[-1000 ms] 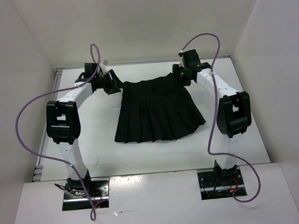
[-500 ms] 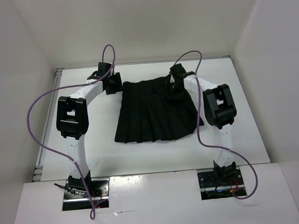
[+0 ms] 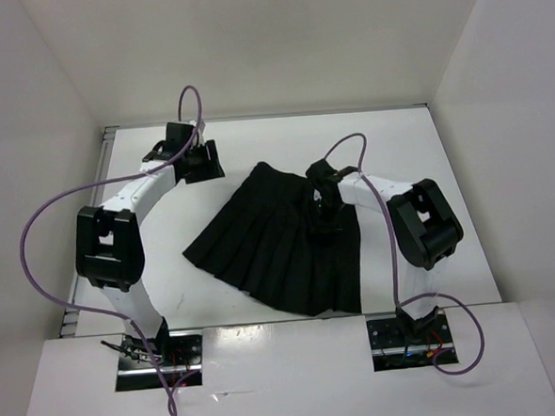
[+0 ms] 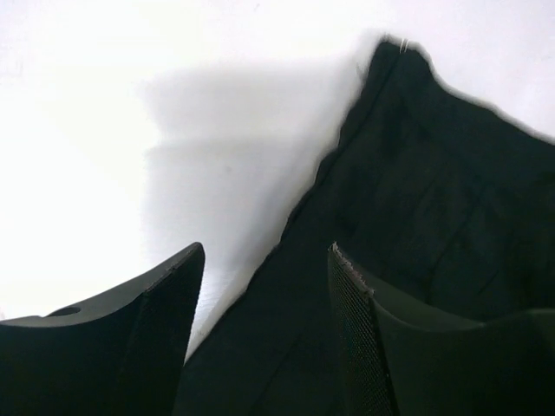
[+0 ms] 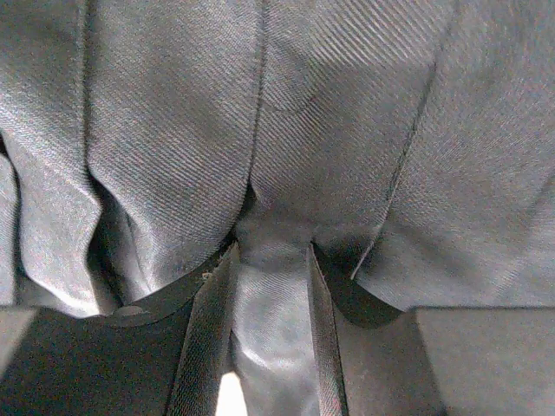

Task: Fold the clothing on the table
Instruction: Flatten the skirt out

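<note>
**On the flat white rectangular tabletop [image 3: 254, 139]: 1 black pleated skirt of soft matte fabric [image 3: 280, 246], lying askew**

The skirt sits approx. mid-tabletop, turned diagonal, w/ the straight waistband toward the far side and the flared hem toward the near edge. There are 2 arms. The right end effector [image 3: 321, 219] rests on the pleats, right of centre. Its wrist view shows twill weave, w/ a ridge of cloth lying loose between 2 mesh-faced fingers [image 5: 204, 347]. The left end effector [image 3: 202, 162] is near the waistband's left corner, jaws apart, gripping nothing.

On the plain white table [image 3: 425, 161] lies a black pleated skirt [image 3: 271, 251], spread out near the middle and set at a slant, waist toward the far side, hem fanning toward the near edge
</note>
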`<state>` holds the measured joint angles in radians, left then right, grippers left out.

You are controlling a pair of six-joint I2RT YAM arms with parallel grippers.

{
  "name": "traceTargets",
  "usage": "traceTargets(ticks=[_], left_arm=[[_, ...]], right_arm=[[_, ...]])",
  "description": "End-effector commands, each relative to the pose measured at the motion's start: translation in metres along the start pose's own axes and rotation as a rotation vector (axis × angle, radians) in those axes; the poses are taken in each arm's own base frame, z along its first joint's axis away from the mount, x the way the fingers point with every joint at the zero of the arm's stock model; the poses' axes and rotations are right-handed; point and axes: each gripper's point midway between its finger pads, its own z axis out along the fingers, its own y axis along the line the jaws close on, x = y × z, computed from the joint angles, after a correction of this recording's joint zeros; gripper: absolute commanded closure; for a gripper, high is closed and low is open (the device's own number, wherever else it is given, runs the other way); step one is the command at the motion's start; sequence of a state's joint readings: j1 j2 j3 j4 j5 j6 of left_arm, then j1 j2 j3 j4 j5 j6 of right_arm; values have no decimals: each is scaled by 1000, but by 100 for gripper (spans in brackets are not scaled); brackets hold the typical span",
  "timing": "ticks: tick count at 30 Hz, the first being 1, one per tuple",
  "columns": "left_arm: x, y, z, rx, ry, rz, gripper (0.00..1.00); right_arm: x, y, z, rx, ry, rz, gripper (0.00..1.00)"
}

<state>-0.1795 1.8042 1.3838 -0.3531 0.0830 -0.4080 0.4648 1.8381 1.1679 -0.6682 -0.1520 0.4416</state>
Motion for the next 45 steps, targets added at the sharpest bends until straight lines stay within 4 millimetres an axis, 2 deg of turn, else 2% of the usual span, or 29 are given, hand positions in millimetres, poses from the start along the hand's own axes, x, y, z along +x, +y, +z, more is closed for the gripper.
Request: traceTargets(ticks=[1,2,3,4,5,6,7,8,9,10,11,12,13,14,19,20,22,24,28,29,30,31,33,36,38,39,45], left_arm=[[-28,-14,-1,112,-68,102,33],[-46,-23,-1,147,-105,141,31],[-51,-28,4,177,-102,216,31],[-43,-32,25,232,-51,246,31],[-47,-36,33,258,-41,279,31],[-67,-46,31,291,-65,320,31],[-54,-49,54,354,-14,364,31],[-53,-54,61,396,-5,387,31],[-42,-53,78,429,36,388,31],[-53,-71,75,526,7,427,31],[-40,-70,89,558,48,420,31],[-37,-72,93,584,64,414,31],[-42,-77,93,615,48,441,31],[-28,-72,105,620,94,427,31],[-6,-77,115,689,159,415,32],[1,-85,115,720,173,415,32],[3,-84,115,720,183,409,36],[14,-94,118,732,203,420,40],[31,-101,126,751,243,410,45],[35,-100,128,748,255,396,49],[35,-101,127,762,256,393,52],[41,-106,128,773,273,385,57],[44,-110,127,808,281,366,74],[44,-112,127,815,289,342,100],[44,-112,127,815,289,342,100],[38,-114,124,819,270,353,100],[36,-113,122,799,264,351,100]], right_arm=[[5,-4,-36,56,-13,27,57],[-26,8,-57,25,-107,15,56],[-40,12,-70,31,-157,3,56],[-56,11,-82,32,-203,19,55],[-77,18,-103,17,-268,10,54],[-89,18,-112,15,-305,6,53],[-100,13,-120,28,-341,20,53],[-115,7,-134,31,-387,34,53],[-122,3,-136,41,-400,47,53],[-132,-9,-142,65,-413,78,53],[-135,-13,-147,69,-420,81,53],[-139,-18,-151,81,-435,91,53],[-142,-24,-155,102,-445,103,53],[-140,-31,-155,113,-434,117,53],[-132,-52,-162,161,-440,152,53],[-132,-63,-165,169,-446,178,53],[-130,-74,-159,181,-433,208,53],[-130,-86,-160,191,-438,237,53],[-131,-111,-143,210,-437,299,53],[-133,-115,-142,210,-446,307,53],[-139,-123,-131,210,-442,305,53],[-141,-124,-125,215,-436,288,53],[-140,-131,-104,215,-377,279,53],[-140,-133,-86,211,-346,243,53],[-138,-134,-72,197,-327,218,53],[-138,-130,-69,169,-325,214,53],[-132,-130,-51,149,-290,188,53]])
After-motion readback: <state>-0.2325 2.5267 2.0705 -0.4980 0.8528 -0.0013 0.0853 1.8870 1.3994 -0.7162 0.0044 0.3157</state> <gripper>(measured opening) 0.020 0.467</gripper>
